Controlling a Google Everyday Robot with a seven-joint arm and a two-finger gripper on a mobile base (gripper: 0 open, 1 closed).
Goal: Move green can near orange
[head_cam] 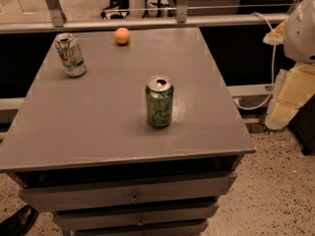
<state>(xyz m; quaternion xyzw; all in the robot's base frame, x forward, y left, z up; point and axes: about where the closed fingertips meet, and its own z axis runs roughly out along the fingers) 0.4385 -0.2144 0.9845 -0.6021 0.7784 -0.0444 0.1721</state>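
The gripper [291,90] is cut off by the right frame edge, off to the side of the table [98,127], and it's open. Green can [159,102] upright mid-table, well apart from the orange [122,36] near the far edge. White-and-silver can [70,55] far left.

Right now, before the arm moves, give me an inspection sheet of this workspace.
Surface: grey tabletop, flat, on a cabinet with drawers.
Job's things: green can upright near the table's middle; orange near the far edge, well apart from it.
Clutter: white-and-silver can upright at the far left.
Grippers: pincer at the right edge of view, off the table, touching none of the items.
Cables: white cable hanging beside the table's right side.
Surroundings: speckled floor; dark shoe at bottom left; rail behind the table.
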